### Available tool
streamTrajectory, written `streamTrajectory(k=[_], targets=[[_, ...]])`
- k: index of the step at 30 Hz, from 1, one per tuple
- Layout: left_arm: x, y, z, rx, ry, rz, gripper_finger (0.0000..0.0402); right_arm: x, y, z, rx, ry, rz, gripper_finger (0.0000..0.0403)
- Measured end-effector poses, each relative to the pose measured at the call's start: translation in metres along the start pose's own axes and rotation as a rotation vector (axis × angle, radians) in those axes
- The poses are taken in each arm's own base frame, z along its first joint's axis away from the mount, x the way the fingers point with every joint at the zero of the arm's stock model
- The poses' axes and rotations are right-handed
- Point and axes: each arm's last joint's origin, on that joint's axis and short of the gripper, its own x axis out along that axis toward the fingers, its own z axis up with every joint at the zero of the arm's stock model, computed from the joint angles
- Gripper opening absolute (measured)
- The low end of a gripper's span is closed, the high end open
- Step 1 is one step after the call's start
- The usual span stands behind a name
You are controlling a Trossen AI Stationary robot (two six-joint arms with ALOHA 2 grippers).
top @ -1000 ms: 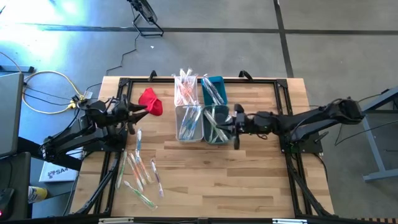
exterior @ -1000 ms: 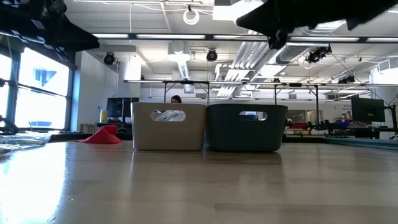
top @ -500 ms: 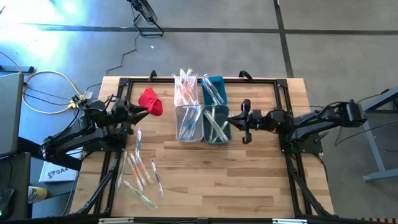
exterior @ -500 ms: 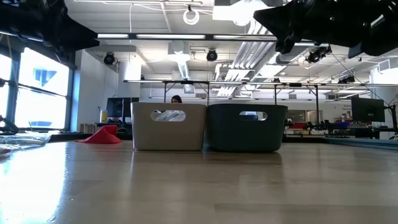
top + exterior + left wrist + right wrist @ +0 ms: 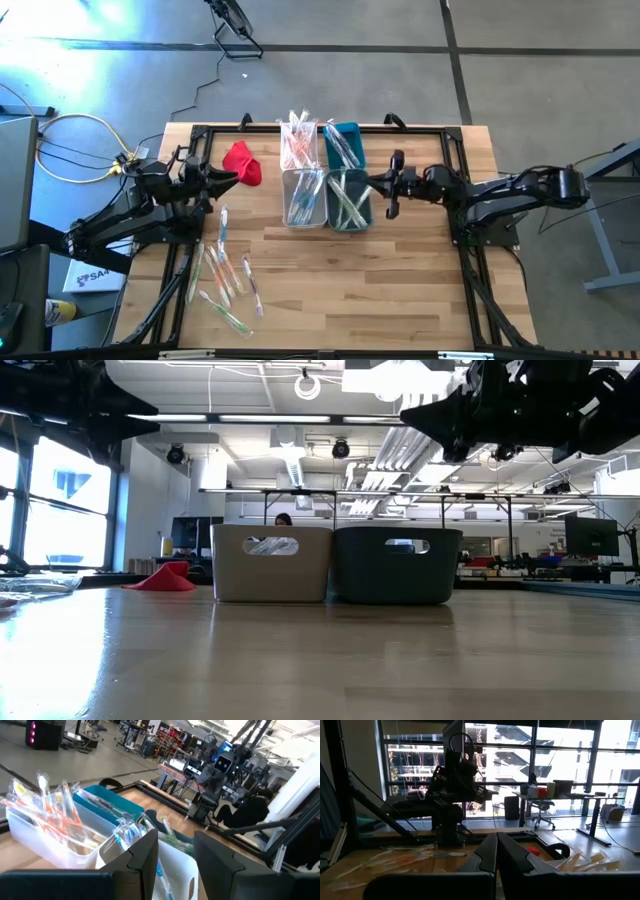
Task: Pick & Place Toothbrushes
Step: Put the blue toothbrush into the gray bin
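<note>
Grey concrete floor is seen around the pale wooden desk (image 5: pixel 400 290) in the high view. Four small rectangular bins (image 5: pixel 323 172) are grouped at the desk's middle, with wrapped toothbrushes standing in them. A loose spread of thin clear-wrapped toothbrushes (image 5: pixel 225 270) is laid on the left front part, long axes mostly running front to back, a few slanted. A crumpled red cloth (image 5: pixel 243 163) is seen beside the left gripper (image 5: pixel 232 180), whose jaws are parted and empty. The right gripper (image 5: pixel 374 183), jaws clenched on nothing, is held just right of the bins. Bare wood is left open across the front and right.

Level with the desk in the low view, a white bin (image 5: pixel 272 563) and a dark teal bin (image 5: pixel 398 565) are shown touching, both arms raised above.

From the left wrist, orange-handled toothbrushes (image 5: pixel 47 812) are seen leaning upright in a clear bin.

From the right wrist, the loose toothbrushes (image 5: pixel 395 860) are seen lying flat, with windows behind.
</note>
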Motion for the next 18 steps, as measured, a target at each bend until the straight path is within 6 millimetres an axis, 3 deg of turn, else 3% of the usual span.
streamTrajectory(k=[12,18], targets=[[0.0000,-0.0002,0.0008,-0.017,-0.010,0.001,0.0124,-0.0001,-0.0011,-0.0014,0.001,0.015,-0.005,0.0002],[0.0000,0.0006,0.0008,-0.125,-0.018,0.025,0.0124,-0.0001,-0.0011,-0.0015,0.001,0.015,-0.005,0.0002]])
